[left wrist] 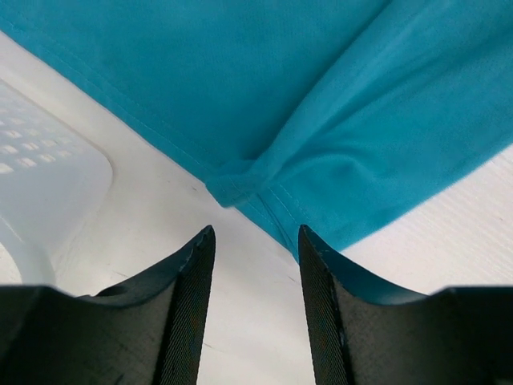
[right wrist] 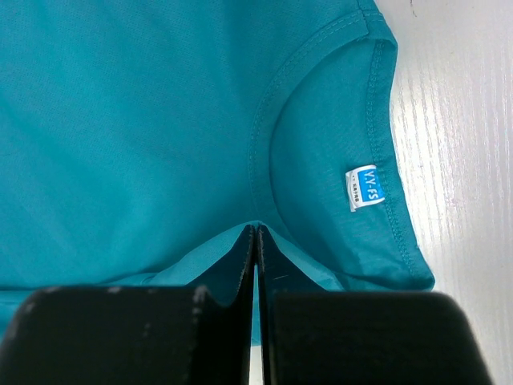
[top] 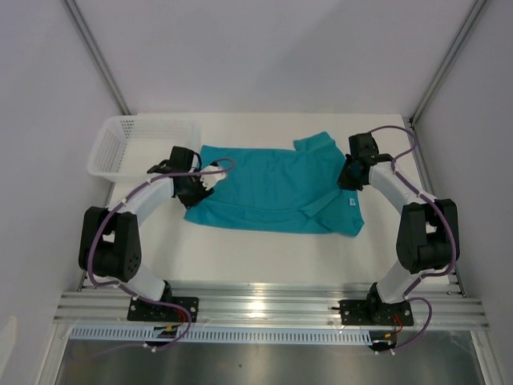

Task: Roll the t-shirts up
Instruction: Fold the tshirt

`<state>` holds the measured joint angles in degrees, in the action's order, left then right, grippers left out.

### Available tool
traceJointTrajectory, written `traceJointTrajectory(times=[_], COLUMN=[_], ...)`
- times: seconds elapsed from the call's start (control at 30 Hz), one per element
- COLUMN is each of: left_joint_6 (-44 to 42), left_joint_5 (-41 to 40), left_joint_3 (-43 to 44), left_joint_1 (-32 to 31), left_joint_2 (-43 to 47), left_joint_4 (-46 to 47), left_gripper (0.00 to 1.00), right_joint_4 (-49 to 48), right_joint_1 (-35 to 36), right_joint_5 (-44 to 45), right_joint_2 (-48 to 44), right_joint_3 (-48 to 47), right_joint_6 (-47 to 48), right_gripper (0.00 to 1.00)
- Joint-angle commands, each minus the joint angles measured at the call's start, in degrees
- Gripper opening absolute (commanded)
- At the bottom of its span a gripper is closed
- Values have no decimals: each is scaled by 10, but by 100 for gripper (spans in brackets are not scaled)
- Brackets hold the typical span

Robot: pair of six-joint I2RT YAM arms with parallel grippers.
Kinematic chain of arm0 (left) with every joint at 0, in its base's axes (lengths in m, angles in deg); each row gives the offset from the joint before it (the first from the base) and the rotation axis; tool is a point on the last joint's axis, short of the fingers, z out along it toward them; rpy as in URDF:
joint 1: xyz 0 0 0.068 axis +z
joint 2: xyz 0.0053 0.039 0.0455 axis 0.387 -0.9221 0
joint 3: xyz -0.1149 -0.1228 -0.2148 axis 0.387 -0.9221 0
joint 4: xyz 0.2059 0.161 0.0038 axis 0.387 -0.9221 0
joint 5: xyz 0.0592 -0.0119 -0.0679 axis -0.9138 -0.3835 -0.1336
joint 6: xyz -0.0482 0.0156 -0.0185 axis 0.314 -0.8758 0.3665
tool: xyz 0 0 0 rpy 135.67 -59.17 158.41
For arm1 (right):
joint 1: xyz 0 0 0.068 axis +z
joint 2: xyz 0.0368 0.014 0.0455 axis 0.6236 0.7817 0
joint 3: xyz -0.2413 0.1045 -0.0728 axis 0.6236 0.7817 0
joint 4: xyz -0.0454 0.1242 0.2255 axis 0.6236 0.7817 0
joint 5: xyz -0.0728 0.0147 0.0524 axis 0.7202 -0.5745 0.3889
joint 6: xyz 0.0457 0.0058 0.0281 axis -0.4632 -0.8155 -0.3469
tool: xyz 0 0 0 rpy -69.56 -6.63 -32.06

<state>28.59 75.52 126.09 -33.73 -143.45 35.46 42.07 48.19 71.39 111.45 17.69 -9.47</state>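
Observation:
The teal t-shirt (top: 268, 186) lies spread on the white table, its neck to the right with a small white label (right wrist: 365, 187). My left gripper (left wrist: 255, 241) is open and empty. It hovers over bare table just short of a folded hem corner of the shirt (left wrist: 240, 188), at the shirt's left edge in the top view (top: 210, 178). My right gripper (right wrist: 256, 233) is shut on a pinched ridge of the shirt's cloth just beside the neckline, at the shirt's right side (top: 346, 178). The cloth tents up to its tips.
A white plastic mesh basket (top: 128, 143) stands at the back left, close behind the left arm; its corner shows in the left wrist view (left wrist: 40, 184). The table's right edge and a frame post (top: 413, 128) are near the right arm.

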Motion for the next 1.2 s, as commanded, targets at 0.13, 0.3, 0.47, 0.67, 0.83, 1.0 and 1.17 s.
traceJointTrajectory(times=[0.13, 0.3, 0.47, 0.67, 0.83, 1.0, 1.17], left_joint_6=[-32, -91, -98, -67, 3, 41, 48], left_joint_5=[17, 51, 58, 49, 35, 4, -11], left_joint_3=[52, 41, 68, 89, 82, 69, 71], left_joint_1=[2, 2, 3, 4, 10, 12, 14], left_joint_2=[-57, -72, -106, -126, -110, -105, -114], left_joint_4=[29, 19, -7, -20, 5, 25, 42], left_gripper=[50, 50, 40, 1, 0, 1, 1], right_joint_4=[-16, -14, -15, -15, -34, -36, -46], right_joint_1=[-5, -9, -10, -14, -22, -23, -22], right_joint_5=[-2, -2, -4, 6, 4, 4, -5], right_joint_2=[-11, -6, -7, -19, -34, -5, 26], right_joint_3=[-17, -18, -16, -14, -17, -39, -63], right_joint_6=[4, 5, 4, 4, -4, -1, 17], right_gripper=[0, 0, 0, 0, 0, 0, 0])
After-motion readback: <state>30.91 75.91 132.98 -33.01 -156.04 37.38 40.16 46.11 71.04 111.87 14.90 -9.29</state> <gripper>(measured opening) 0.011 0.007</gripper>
